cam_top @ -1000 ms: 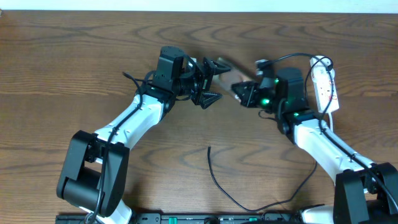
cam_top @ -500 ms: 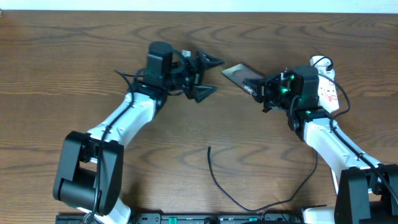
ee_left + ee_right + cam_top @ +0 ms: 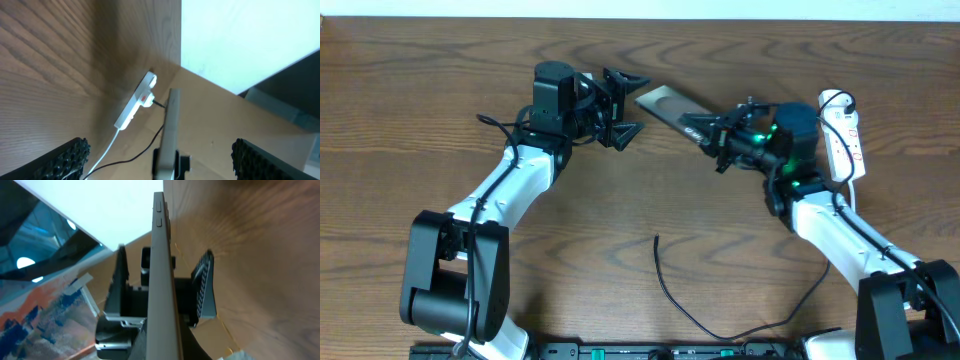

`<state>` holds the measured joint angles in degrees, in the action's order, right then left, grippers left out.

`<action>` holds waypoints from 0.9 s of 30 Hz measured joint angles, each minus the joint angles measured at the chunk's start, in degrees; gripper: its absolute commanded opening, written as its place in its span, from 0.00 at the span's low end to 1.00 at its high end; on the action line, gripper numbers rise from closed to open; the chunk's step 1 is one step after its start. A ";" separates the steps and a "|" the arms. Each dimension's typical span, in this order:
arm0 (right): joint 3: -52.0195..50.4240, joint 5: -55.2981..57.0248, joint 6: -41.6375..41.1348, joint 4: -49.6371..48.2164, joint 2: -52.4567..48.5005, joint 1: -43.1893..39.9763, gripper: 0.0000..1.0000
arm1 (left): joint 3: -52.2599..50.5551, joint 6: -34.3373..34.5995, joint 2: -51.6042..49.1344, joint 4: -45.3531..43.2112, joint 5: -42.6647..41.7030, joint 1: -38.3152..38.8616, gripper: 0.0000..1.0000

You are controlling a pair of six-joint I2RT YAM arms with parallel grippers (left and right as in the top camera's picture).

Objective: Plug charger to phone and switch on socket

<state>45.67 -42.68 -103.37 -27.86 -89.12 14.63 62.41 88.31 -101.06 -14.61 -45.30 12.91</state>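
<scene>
Both grippers are seen over the counter (image 3: pixel 440 60): the left gripper (image 3: pixel 628 105) has its jaws spread wide and empty, while the right gripper (image 3: pixel 708 128) is clamped on the phone (image 3: pixel 660 100), which is apparently lifted. The charger (image 3: pixel 667 288) is laid near the front edge, and the socket (image 3: pixel 844 140) at far right.

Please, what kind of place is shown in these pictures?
Probably a robot lab bench: a left arm and a right arm work at a wooden table, with a socket and a phone.
</scene>
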 measured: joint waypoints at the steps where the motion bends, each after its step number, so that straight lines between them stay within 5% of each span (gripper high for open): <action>1: 0.00 0.61 -0.59 -0.63 -0.02 0.98 0.02 | 0.00 0.68 0.00 -0.24 0.52 0.00 0.93; 18: 0.00 9.09 -8.35 -3.52 -0.04 7.93 0.01 | 0.00 4.70 0.00 -4.96 4.79 3.30 0.90; 20: 0.00 9.22 -8.59 -3.52 -0.04 7.96 0.02 | 0.00 4.72 0.00 -4.96 5.03 3.39 0.85; 27: 0.00 9.38 -8.81 -3.63 -0.04 8.07 0.01 | 0.00 4.74 0.00 -4.96 5.42 3.39 0.38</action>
<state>45.67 -33.30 -112.18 -31.48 -89.17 22.70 62.41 93.06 -101.06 -19.57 -39.88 16.29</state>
